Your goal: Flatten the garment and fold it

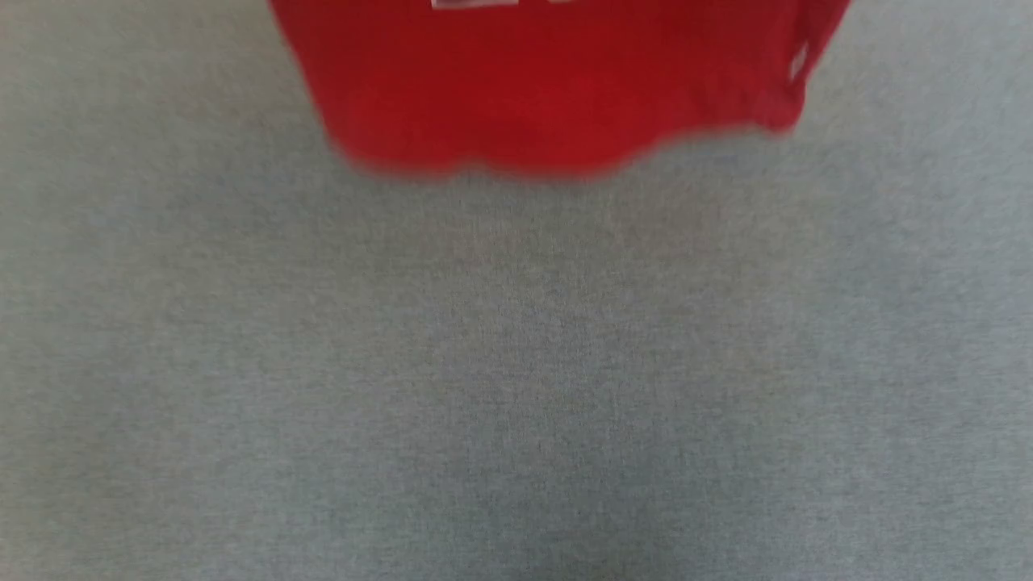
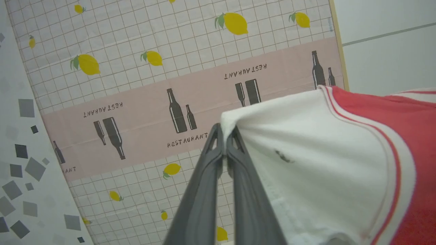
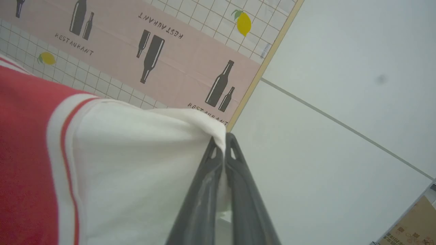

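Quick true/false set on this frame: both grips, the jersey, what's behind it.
1. The left gripper has its jaws shut on a white panel of the jersey. True.
2. The right gripper has its jaws wide open, clear of the fabric. False: they are shut on the jersey's other white panel.
3. The patterned cloth behind the jersey is printed with lemons and bottles. True.
4. The jersey's body is blue. False: it is red, with white panels and striped trim.
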Robot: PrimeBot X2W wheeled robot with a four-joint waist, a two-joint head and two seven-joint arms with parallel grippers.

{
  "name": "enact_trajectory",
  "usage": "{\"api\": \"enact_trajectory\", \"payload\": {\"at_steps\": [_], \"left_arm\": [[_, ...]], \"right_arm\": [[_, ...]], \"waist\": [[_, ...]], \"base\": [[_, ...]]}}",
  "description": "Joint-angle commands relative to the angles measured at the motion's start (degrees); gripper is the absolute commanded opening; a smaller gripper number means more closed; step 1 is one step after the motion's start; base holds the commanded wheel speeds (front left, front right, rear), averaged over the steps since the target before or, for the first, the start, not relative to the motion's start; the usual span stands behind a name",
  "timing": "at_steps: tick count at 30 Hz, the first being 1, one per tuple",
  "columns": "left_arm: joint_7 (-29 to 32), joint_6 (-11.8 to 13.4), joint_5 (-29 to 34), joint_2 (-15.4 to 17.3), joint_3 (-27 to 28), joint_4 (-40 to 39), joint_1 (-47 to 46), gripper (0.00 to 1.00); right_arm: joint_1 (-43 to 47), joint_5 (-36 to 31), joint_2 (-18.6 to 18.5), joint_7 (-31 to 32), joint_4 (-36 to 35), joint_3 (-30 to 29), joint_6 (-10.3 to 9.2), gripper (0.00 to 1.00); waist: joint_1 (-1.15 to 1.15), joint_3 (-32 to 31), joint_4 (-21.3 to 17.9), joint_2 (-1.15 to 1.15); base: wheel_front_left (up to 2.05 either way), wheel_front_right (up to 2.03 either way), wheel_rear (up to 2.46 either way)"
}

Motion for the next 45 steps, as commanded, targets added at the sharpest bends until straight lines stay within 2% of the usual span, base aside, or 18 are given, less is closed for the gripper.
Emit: {"api": "enact_trajectory", "payload": {"at_steps": [1,7,14,20,28,35,37,39,45], "left_arm": [[-0.89,-0.56,1.01,-1.02,-0.20,1.83,-3.03,0.00],[-4.81,-2.85,1.51,-5.13,-0.35,12.56,-13.97,0.00],[-9.34,-4.57,2.13,-7.64,-1.55,20.06,-16.60,0.00],[-12.46,-5.15,0.92,-10.98,-3.51,24.47,-9.85,0.00],[-16.02,-5.16,-0.72,-14.66,-7.61,26.66,8.40,0.00],[-15.68,-4.69,-3.24,-13.97,-10.64,25.05,27.80,0.00],[-14.64,-4.61,-3.96,-13.21,-11.56,23.58,32.80,0.00],[-10.66,-3.53,-6.15,-9.68,-13.66,18.87,46.15,0.00],[-8.18,-1.73,-7.96,-6.75,-14.13,14.94,54.03,0.00]], "right_arm": [[-2.74,-0.85,0.55,-1.24,1.82,0.08,-0.11,0.00],[-13.19,-4.56,4.75,-8.41,12.51,-0.95,-0.11,0.00],[-16.61,-6.68,9.02,-13.35,22.14,-0.83,-0.11,0.00],[-12.14,-5.60,10.44,-16.60,27.56,0.76,-0.11,0.00],[2.62,-0.28,11.20,-19.30,29.38,8.15,-0.11,0.00],[20.50,7.74,7.54,-17.22,25.18,15.46,-0.11,0.00],[25.51,10.57,5.27,-16.14,22.90,16.65,-0.11,0.00],[38.87,15.80,-1.72,-13.33,16.01,18.66,-0.11,0.00],[49.61,18.22,-5.94,-10.83,11.68,17.85,-0.11,0.00]], "waist": [[-0.01,6.66,-0.57,0.00],[-0.01,10.27,0.06,0.00],[-0.01,11.81,0.94,0.00],[-0.01,10.49,2.34,0.00],[-0.01,3.84,3.55,0.00],[-0.01,-4.41,3.96,0.00],[-0.01,-6.40,4.36,0.00],[-0.01,-11.06,5.12,0.00],[-0.01,-14.41,5.72,0.00]], "base": [[0.00,0.00,0.00],[0.00,0.00,0.00],[0.00,0.00,0.00],[0.00,0.00,0.00],[0.00,0.00,0.00],[0.00,0.00,0.00],[0.00,0.00,0.00],[0.00,0.00,0.00],[0.00,0.00,0.00]]}}
